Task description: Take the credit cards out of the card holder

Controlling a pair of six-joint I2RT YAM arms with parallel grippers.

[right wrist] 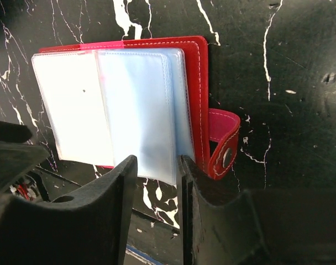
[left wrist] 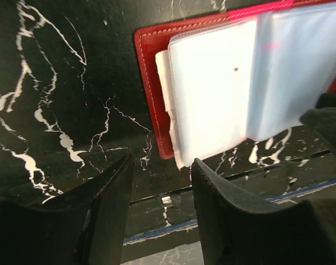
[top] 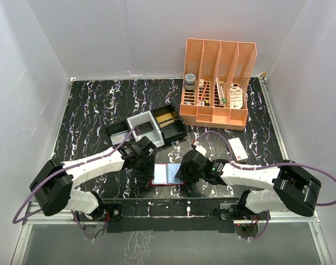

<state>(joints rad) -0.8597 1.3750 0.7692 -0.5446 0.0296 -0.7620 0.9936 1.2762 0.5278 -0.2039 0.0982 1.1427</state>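
Observation:
The red card holder [top: 155, 182] lies open on the black marble table near the front edge, its clear sleeves fanned out. In the right wrist view the holder [right wrist: 200, 83] shows white and pale blue sleeves [right wrist: 136, 110] and its snap tab [right wrist: 225, 155] at the right. I cannot tell credit cards apart from the sleeves. My right gripper [right wrist: 158, 164] is open, its tips just below the pale blue sleeve's lower edge. My left gripper [left wrist: 162, 165] is open and empty beside the holder's left corner [left wrist: 151, 99]. In the top view the left gripper [top: 148, 160] and the right gripper [top: 184, 170] flank the holder.
A black compartmented tray with a grey insert [top: 148, 128] stands just behind the left gripper. A small white box lies to the right. An orange desk organizer [top: 218, 83] stands at the back right. The table's front rail [top: 168, 208] runs close below the holder.

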